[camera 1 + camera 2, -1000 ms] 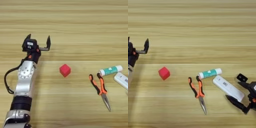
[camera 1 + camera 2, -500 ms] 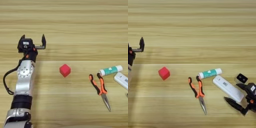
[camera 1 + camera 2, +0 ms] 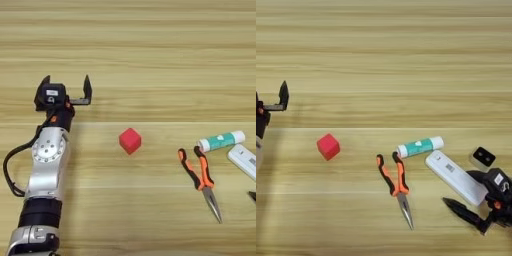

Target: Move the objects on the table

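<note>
The left gripper is held up over the worktop, its jaws spread wide with nothing between them. The red cube is seen to the right of those jaws and nearer the robot, well apart, perhaps to be reached next. The right gripper is set by the near end of the white device, jaws spread around that end. The device is flat, long and round-cornered.

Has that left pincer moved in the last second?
Yes. The left pincer, open, has drifted left, further from the red cube, which lies where it was.
</note>
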Tool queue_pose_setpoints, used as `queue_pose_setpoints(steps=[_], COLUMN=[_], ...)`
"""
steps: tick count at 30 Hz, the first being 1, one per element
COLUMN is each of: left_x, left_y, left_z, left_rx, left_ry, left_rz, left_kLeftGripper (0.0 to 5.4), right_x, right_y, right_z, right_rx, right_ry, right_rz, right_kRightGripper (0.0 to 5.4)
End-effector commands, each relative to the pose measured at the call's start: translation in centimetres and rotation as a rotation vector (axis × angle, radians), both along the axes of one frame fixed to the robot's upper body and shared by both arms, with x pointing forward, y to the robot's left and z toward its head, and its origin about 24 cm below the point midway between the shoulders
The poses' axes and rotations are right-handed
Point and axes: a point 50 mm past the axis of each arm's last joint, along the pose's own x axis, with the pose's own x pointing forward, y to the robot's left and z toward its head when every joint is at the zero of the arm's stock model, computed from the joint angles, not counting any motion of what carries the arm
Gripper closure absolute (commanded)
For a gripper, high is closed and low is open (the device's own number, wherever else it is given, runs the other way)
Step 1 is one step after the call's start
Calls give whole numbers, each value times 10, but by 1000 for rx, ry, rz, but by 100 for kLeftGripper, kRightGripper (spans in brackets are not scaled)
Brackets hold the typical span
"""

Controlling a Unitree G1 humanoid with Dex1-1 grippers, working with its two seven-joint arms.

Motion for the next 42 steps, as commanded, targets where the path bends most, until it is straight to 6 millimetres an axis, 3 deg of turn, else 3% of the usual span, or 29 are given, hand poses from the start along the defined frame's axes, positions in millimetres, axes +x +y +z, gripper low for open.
queue_pose_setpoints(steps=[1, 12, 34, 42], left_x=[-1, -2, 0, 0], left_y=[-1, -2, -2, -2], left_z=[1, 2, 5, 6], left_rx=[16, 12, 11, 11], left_ry=[8, 1, -12, -16], left_rz=[-18, -32, -37, -38], left_kLeftGripper=[4, 4, 0, 0], right_x=[2, 3, -3, -4], right_y=[-5, -15, -15, -15], right_z=[-3, -13, -19, -20], right_rx=[-32, -74, -93, -108], right_ry=[22, 57, 105, 113], right_rz=[-31, -74, -48, -35], right_kRightGripper=[0, 0, 238, 249])
